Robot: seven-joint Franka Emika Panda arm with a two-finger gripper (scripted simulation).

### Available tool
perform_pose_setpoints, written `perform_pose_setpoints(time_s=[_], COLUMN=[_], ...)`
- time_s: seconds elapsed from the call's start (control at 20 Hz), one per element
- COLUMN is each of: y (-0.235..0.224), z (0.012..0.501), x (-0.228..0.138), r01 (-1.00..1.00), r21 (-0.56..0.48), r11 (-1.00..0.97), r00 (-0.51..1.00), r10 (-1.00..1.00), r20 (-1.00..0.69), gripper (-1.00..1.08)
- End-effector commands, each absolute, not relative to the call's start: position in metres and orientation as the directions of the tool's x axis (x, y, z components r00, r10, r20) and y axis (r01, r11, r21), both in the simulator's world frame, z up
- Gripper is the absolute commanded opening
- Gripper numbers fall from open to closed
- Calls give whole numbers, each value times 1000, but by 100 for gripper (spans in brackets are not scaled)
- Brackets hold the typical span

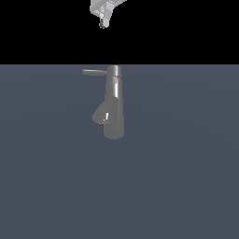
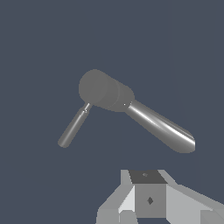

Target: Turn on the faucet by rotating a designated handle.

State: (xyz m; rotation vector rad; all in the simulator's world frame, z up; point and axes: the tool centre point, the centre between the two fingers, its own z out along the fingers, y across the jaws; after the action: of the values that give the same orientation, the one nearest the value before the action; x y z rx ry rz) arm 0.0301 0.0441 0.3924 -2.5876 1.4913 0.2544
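One white robot gripper [image 1: 103,22], jaw state indiscernible, hangs well above the grey shiny metal faucet [image 1: 113,105]; its thin straight grey rod handle [image 1: 94,72] lies horizontally below the claw.

Upright grey faucet [image 1: 113,105], thin handle [image 1: 94,72] seemingly level, sticking sideways.

One faucet [image 1: 113,105], one handle [image 1: 94,72], one gripper [image 1: 103,18] and one floor [image 1: 186,186] are counted.
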Motion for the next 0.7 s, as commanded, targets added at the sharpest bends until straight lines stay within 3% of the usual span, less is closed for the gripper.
perform_pose_setpoints(time_s=[0.0, 0.65], y=[50, 86], z=[379, 298], x=[46, 116], r01=[-899, -989], r21=[-20, 59], r11=[-438, -133], r00=[432, 124], r10=[-876, -984], r20=[-213, -125], gripper=[-100, -100])
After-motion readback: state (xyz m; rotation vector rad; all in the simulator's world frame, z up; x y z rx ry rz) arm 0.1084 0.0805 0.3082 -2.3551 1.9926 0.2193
